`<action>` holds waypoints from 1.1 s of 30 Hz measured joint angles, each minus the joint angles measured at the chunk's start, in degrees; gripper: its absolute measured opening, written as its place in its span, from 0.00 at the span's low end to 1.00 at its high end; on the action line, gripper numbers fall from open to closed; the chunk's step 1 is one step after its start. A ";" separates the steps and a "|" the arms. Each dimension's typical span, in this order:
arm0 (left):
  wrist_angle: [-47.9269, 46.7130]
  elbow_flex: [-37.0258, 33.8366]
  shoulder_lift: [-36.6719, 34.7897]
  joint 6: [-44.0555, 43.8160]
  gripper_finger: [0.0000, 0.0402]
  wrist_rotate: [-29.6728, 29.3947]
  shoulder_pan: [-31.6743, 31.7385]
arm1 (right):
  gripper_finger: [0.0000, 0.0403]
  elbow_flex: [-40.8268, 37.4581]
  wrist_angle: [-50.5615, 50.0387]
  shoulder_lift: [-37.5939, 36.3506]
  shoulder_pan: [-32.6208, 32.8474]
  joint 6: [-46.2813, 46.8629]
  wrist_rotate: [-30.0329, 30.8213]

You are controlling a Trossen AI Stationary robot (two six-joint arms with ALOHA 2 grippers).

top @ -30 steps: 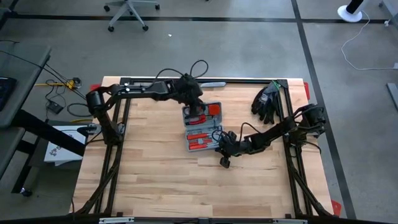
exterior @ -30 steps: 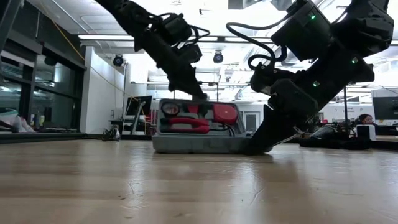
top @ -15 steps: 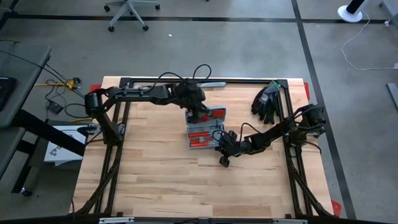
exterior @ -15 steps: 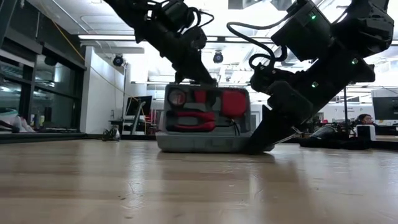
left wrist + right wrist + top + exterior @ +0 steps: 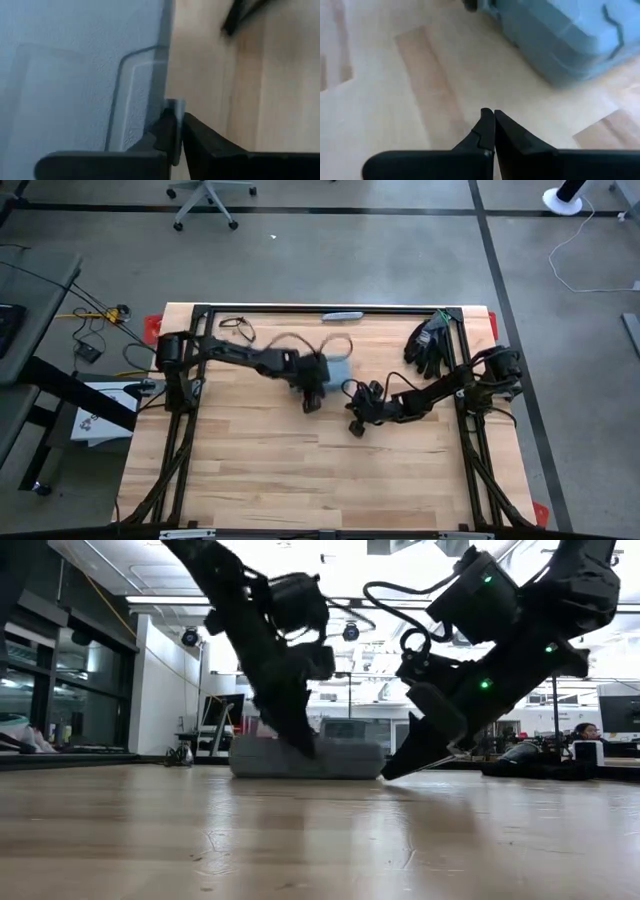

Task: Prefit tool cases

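The case point(image 5: 336, 368) lies shut and flat on the surface point(image 5: 260, 470), its ribbed blue-grey lid up. The left tool point(image 5: 311, 398) is down at the case's front edge; in the left wrist view its fingers point(image 5: 200, 145) stand nearly together with nothing pinched between them, the lid filling the space just beyond. In the low view this left tool point(image 5: 300, 745) comes down steeply onto the near side of the case point(image 5: 330, 759). The right tool point(image 5: 354, 426) sits just beside the case, on the side away from the left arm, with its tip low over the wood and not touching the case; its fingers point(image 5: 485, 131) are pressed together on nothing, and the case's corner point(image 5: 560, 35) lies a little ahead of them. In the low view the right tool point(image 5: 392, 768) points down at the surface close to the case's end. Beyond the right arm, near the far corner of the surface, lies a pair of black gloves point(image 5: 430, 343), and a slim grey bar point(image 5: 343, 316) rests at the far edge, well apart from both tools.
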 joint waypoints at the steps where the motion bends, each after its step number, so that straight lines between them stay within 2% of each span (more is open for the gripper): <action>1: 0.52 -0.23 0.16 -0.26 0.08 0.10 -0.69 | 0.00 0.00 -0.04 0.00 0.31 0.02 -0.15; 10: 6.44 -0.63 -0.14 -1.86 0.19 -0.52 -5.16 | 0.00 0.00 -0.24 -0.02 1.23 0.24 -0.30; 20: 6.18 -0.73 -0.16 -3.64 0.29 -3.01 -7.58 | 0.00 0.02 -1.51 -0.07 3.42 0.59 -0.42; 27: 6.24 -0.69 -0.78 -5.22 0.32 -4.65 -9.63 | 0.00 0.02 -2.36 -1.09 6.15 1.96 -0.52; 33: 6.44 -0.67 -2.81 -6.36 0.31 -4.80 -11.55 | 0.00 0.04 -4.70 -5.39 7.24 1.69 -0.13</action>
